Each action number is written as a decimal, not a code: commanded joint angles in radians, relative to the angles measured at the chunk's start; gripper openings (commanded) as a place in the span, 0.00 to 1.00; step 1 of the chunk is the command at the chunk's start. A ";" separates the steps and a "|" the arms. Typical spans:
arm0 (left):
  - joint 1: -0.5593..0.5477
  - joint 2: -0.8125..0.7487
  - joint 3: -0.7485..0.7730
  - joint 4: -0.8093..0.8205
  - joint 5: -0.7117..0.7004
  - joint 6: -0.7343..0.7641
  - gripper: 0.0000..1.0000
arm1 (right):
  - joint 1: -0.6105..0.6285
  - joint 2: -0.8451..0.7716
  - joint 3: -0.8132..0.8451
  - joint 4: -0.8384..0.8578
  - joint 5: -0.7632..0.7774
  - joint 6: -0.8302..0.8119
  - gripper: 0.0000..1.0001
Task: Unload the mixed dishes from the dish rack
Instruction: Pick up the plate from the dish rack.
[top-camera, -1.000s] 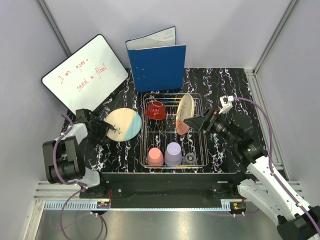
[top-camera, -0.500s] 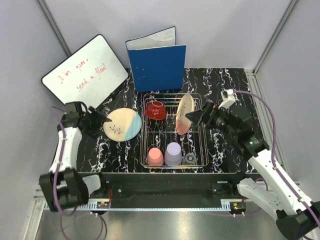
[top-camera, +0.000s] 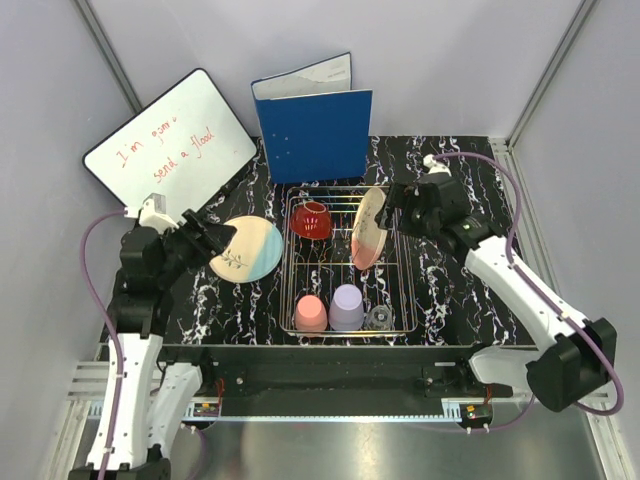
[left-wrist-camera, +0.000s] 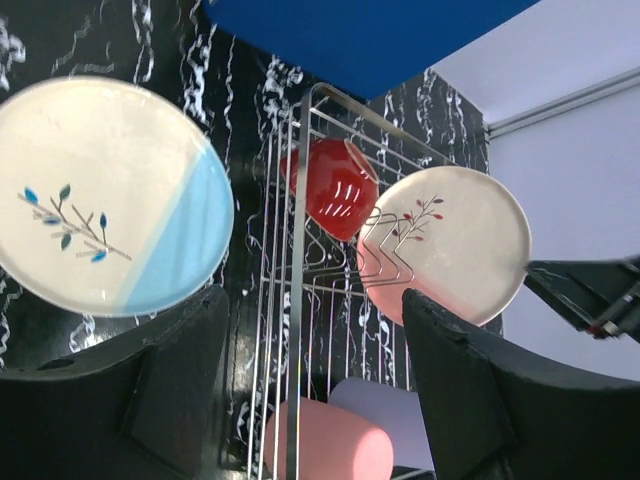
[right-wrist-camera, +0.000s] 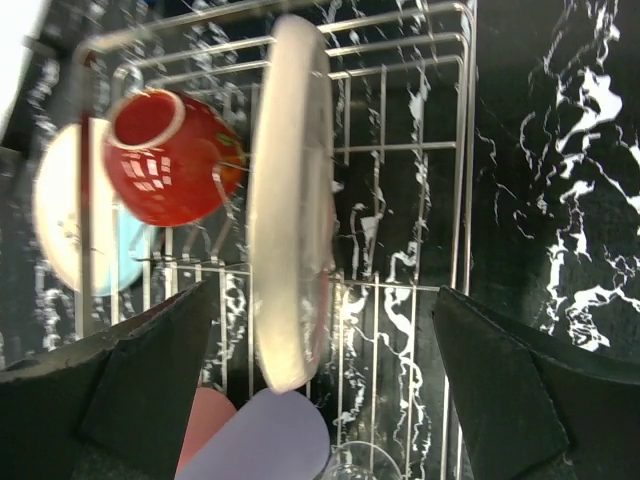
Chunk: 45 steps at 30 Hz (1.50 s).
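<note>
Two grippers point inward, wide open, empty: left gripper (top-camera: 222, 236) by the blue plate (top-camera: 250, 250) on the bench (top-camera: 450, 290), right gripper (top-camera: 393, 205) by the pink plate (top-camera: 368, 230).

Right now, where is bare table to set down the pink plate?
Right of the dish rack, bare tabletop runs to the table edge, under the right arm. A smaller patch lies in front of the pale blue plate. Crowded: inside the rack and beside the whiteboard.

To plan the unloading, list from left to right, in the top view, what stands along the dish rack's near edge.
Pink cup → lavender cup → small clear glass, all inside the silver wire dish rack.
</note>
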 joint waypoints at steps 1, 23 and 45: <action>-0.042 0.000 -0.015 0.092 -0.050 0.084 0.73 | 0.001 0.057 0.058 -0.014 0.044 -0.031 0.97; -0.094 0.061 -0.058 0.167 -0.042 0.054 0.69 | 0.007 0.195 0.171 -0.010 0.031 -0.050 0.00; -0.100 0.128 -0.117 0.614 0.230 -0.152 0.78 | 0.007 -0.222 0.209 0.125 -0.261 0.022 0.00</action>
